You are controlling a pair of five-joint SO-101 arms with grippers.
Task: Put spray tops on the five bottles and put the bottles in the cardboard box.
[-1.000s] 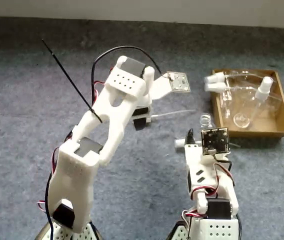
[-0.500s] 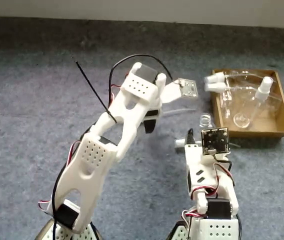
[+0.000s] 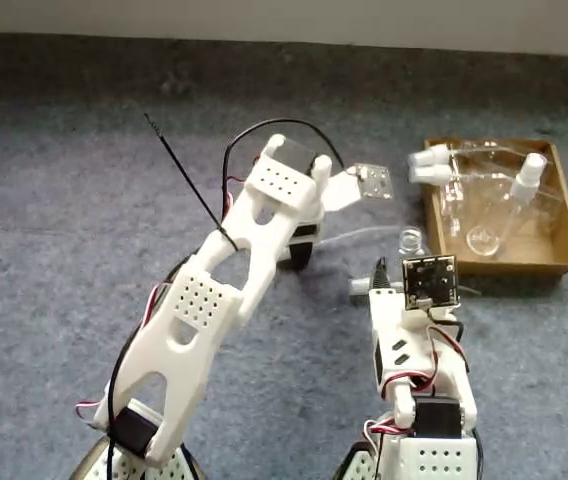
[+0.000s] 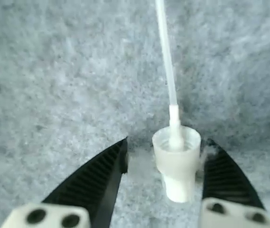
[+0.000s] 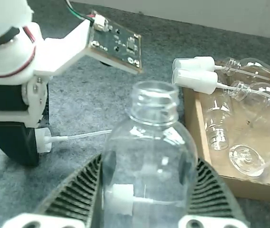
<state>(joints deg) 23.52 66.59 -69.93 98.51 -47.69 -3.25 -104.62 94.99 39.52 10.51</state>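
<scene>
Well, from above, the left gripper [image 3: 301, 247] sits near the middle of the grey carpet [image 3: 84, 200]. A thin dip tube [image 3: 359, 234] runs sideways from it toward the bottle [image 3: 411, 240], whose open mouth shows as a clear ring just past the tube's tip. The cardboard box [image 3: 504, 267], with capped bottles [image 3: 494, 215] lying in it, is farther off on that same side. In the left wrist view the spray top [image 4: 177, 159] stands between the black fingers, close against one and with a gap of carpet to the other, so I'd call them spread around it rather than pinching it. The tube leads straight away along their line. In the right wrist view the right gripper [image 5: 148, 164] has its ribbed fingers closed on both sides of the bottle, neck pointing away from the wrist. The tube comes in from the side and ends beside the bottle's shoulder, below the rim. As I judge it, everything hangs on that. The tube's long axis lies crosswise to the neck, and the left arm, nearer the top, would have to lift and tip it until the tube points down the mouth.
</scene>
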